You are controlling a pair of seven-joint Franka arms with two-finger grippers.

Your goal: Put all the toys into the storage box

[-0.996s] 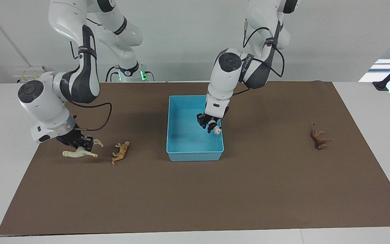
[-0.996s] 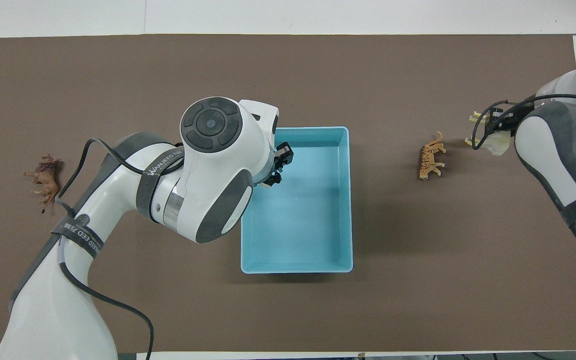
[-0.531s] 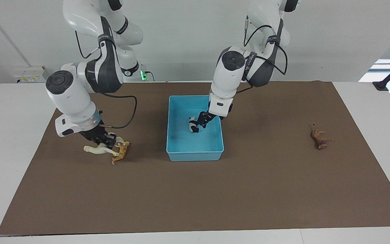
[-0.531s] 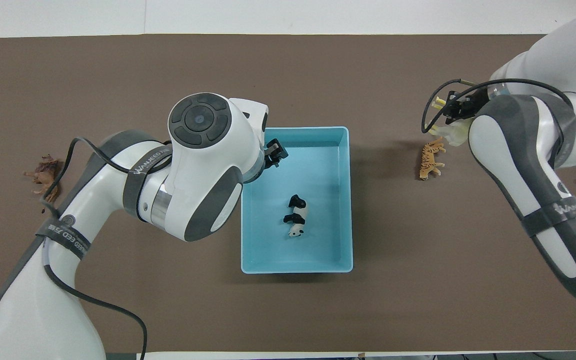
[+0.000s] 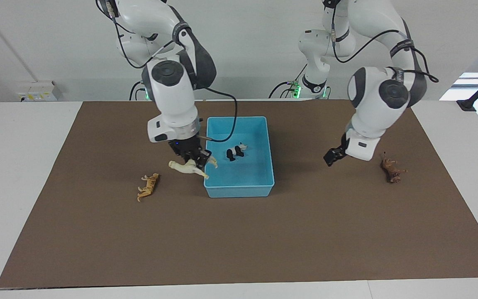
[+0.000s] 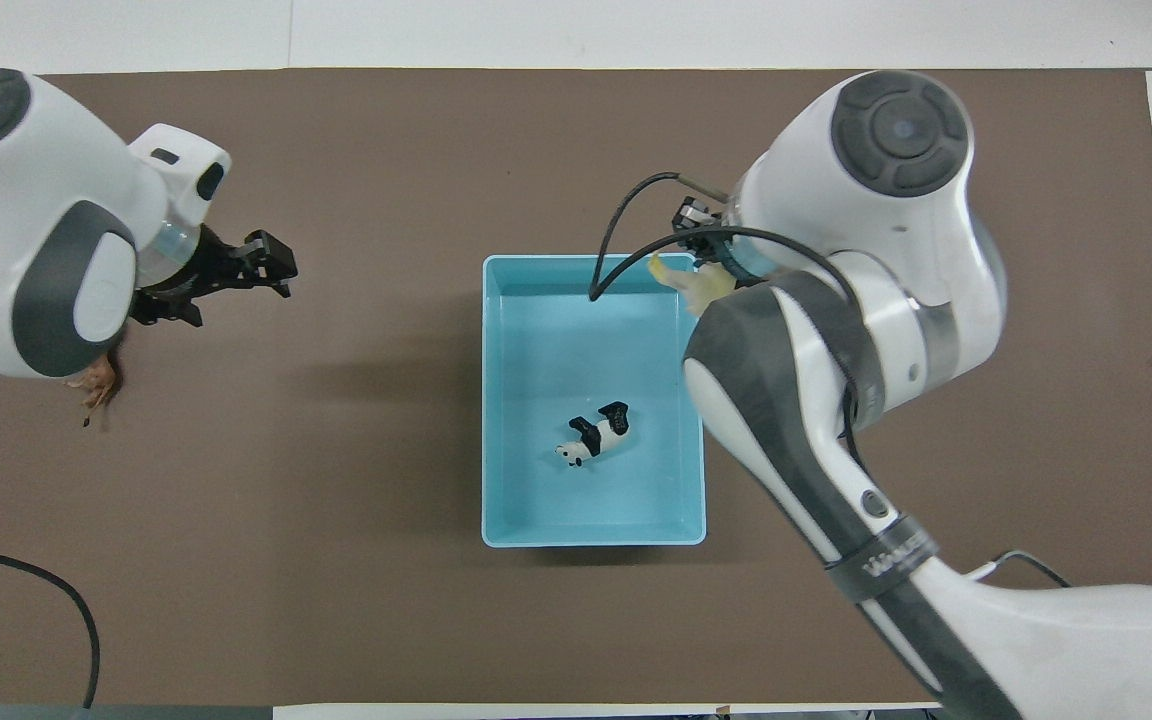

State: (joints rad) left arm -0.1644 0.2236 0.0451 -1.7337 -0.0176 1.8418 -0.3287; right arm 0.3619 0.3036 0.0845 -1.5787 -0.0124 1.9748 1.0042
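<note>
The right claw is hanging over the storage box edge at the right arm's end, clamped on the cream-white horse — the figurine is lying lengthwise under the fingertips, part of it out over the brown mat and its legs over the box rim. In the overhead view only a pale bit of the horse is showing past the arm, at the box corner farthest from the robots.

The panda is lying on its side on the floor of the light blue box, alone in there. The orange striped tiger is lying on the mat toward the right arm's end of the surface, well apart from the box.

The left claw is hanging with its fingers spread wide and nothing between them — it is over bare mat between the box and the reddish-brown animal, which is lying on the mat toward the left arm's end.
</note>
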